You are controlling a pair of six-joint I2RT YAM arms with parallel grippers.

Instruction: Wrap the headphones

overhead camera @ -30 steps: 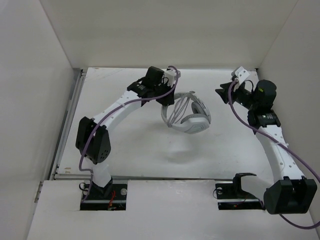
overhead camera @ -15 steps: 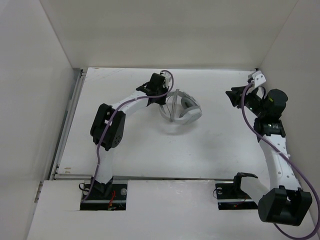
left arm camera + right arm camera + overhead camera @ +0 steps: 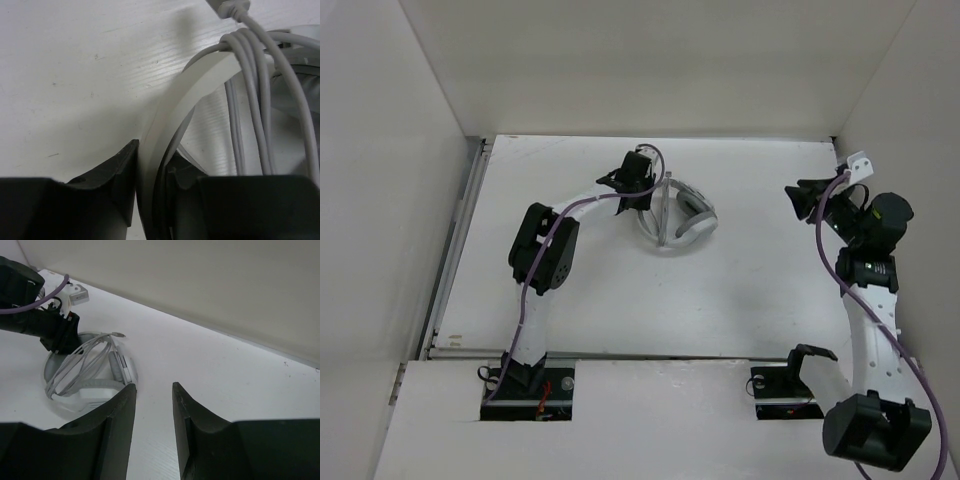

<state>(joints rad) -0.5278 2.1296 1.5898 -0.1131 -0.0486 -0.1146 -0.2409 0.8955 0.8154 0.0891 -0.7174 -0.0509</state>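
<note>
The light grey-white headphones [image 3: 682,217] rest on the white table near its middle back, with the thin grey cord [image 3: 250,90] wound in several loops across the headband [image 3: 192,92]. My left gripper [image 3: 642,190] is shut on the headband at the headphones' left side; in the left wrist view both fingers press the band [image 3: 150,165]. My right gripper [image 3: 802,195] is open and empty, raised at the far right, well away from the headphones. The right wrist view shows the headphones [image 3: 92,372] to the left beyond its open fingers [image 3: 125,405].
White walls enclose the table on the left, back and right. A metal rail [image 3: 460,240] runs along the table's left edge. Purple cables [image 3: 830,250] run along both arms. The table's near edge [image 3: 650,355] drops to the arm bases.
My left gripper lowered the headphones to the table. My right arm pulled back to the right, away from the headphones.
</note>
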